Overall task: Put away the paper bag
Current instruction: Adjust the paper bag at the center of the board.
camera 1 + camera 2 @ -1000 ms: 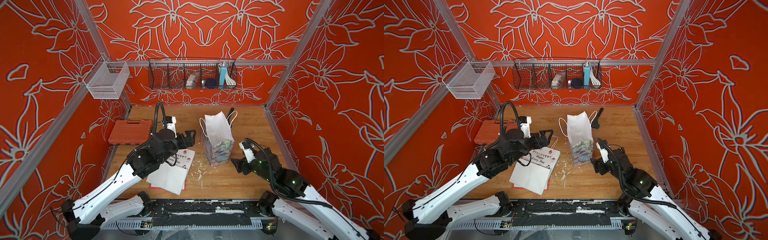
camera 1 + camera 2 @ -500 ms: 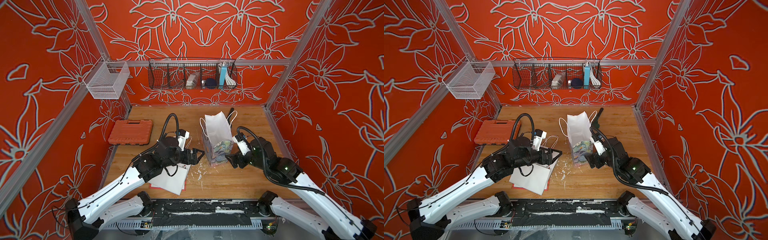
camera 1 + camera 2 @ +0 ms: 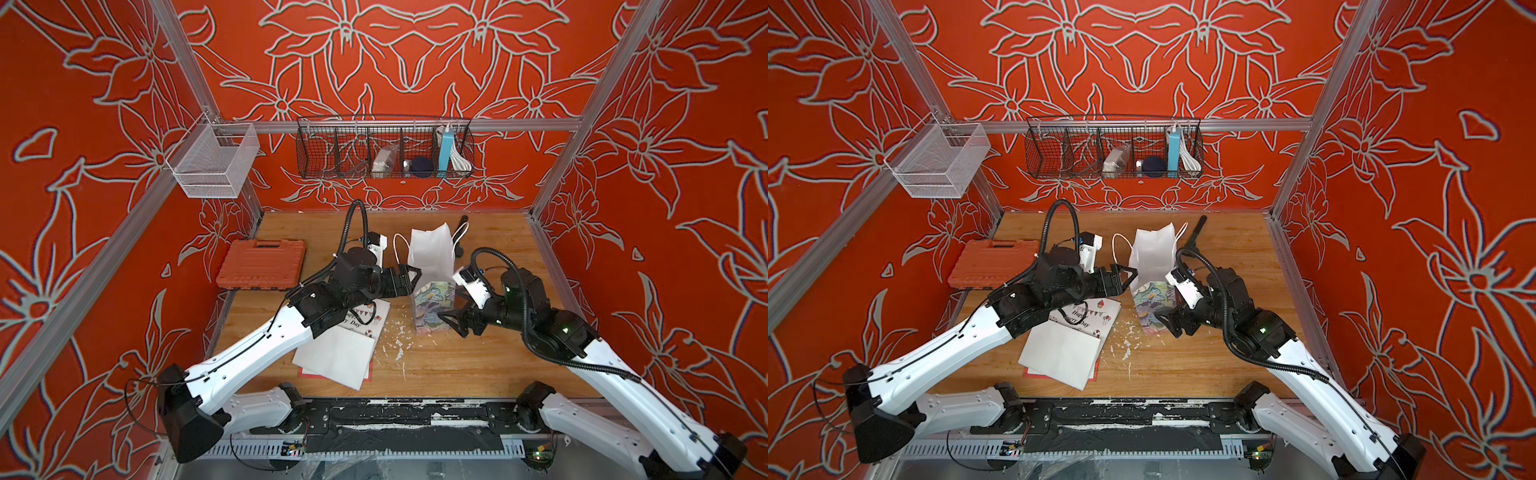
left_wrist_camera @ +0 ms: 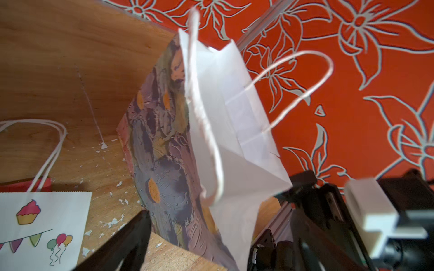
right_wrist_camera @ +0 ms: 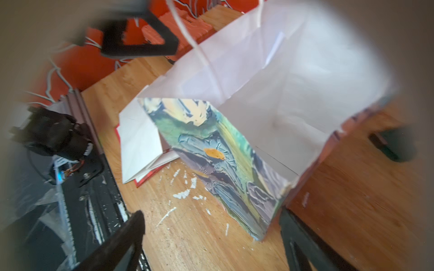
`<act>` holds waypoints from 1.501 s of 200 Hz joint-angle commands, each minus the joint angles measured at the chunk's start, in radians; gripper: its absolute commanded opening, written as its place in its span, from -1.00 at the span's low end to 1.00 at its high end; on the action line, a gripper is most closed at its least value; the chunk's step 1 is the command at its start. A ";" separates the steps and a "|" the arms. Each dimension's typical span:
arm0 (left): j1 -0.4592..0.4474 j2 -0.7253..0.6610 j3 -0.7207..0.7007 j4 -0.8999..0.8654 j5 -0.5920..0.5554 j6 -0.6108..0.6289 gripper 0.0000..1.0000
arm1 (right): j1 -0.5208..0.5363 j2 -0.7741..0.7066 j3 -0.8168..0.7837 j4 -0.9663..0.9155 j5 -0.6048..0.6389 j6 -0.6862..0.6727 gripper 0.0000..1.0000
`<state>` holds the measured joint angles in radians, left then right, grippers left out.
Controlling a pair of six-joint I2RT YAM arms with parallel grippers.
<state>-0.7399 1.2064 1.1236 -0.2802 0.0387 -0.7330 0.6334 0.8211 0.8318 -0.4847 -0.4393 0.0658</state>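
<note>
Nothing is put away yet. The left gripper [image 3: 409, 277] is held open just beside the bag [image 3: 430, 255], which is standing open near the middle of the table [image 3: 490, 361], and the right gripper [image 3: 451, 319] is spread wide at its other side; nothing is gripped. Not only in the right wrist view is the bag's lower corner seen between the fingers [image 5: 125, 238]; in the top views this is seen too.

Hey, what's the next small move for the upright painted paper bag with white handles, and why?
Probably close the left gripper on the painted paper bag: the left wrist view shows the bag between its open jaws, and the right gripper is open at the opposite side.
</note>
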 commanded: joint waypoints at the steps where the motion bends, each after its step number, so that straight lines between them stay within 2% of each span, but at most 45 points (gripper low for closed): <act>1: 0.020 0.056 0.077 -0.028 -0.086 -0.008 0.73 | -0.003 -0.043 -0.053 0.112 -0.190 0.024 0.82; 27: 0.026 0.117 0.135 -0.075 -0.139 0.049 0.57 | -0.003 -0.070 -0.096 0.189 -0.305 0.076 0.82; 45: 0.038 0.145 0.150 -0.067 -0.121 0.108 0.42 | -0.003 -0.097 -0.113 0.202 -0.304 0.085 0.82; 62: 0.046 0.197 0.205 -0.100 -0.058 0.214 0.29 | -0.003 -0.144 -0.127 0.187 -0.250 0.095 0.82; 84: 0.045 0.284 0.313 -0.220 0.039 0.345 0.26 | -0.003 -0.224 -0.113 0.097 -0.114 0.096 0.81; 109: 0.045 0.340 0.371 -0.311 0.021 0.411 0.18 | -0.003 -0.291 -0.076 -0.039 0.007 0.084 0.80; 136: 0.043 0.354 0.387 -0.346 -0.024 0.444 -0.11 | -0.003 -0.359 -0.034 -0.158 0.028 0.077 0.78; 164: 0.033 0.362 0.404 -0.353 -0.070 0.505 -0.51 | -0.003 -0.398 0.019 -0.213 0.138 0.077 0.78; 198: 0.032 0.370 0.444 -0.378 -0.041 0.624 -0.92 | -0.002 -0.391 0.087 -0.314 0.309 0.038 0.77; 212: 0.037 0.366 0.449 -0.381 0.050 0.689 -0.94 | -0.003 -0.399 0.100 -0.326 0.401 0.031 0.78; 226: 0.045 0.375 0.470 -0.411 0.140 0.738 -0.97 | -0.003 -0.408 0.101 -0.322 0.433 0.001 0.80; 248: 0.074 0.406 0.522 -0.491 0.344 0.830 -0.99 | -0.003 -0.385 0.106 -0.334 0.444 -0.068 0.81; 272: 0.112 0.443 0.566 -0.570 0.552 0.938 -1.00 | -0.002 -0.352 0.092 -0.357 0.476 -0.200 0.84; 300: 0.165 0.458 0.583 -0.602 0.764 0.999 -1.00 | -0.003 -0.355 0.072 -0.353 0.468 -0.329 0.87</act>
<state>-0.6163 1.6474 1.6833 -0.7967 0.5243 0.1379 0.6334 0.4679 0.9131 -0.8162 0.0082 -0.0948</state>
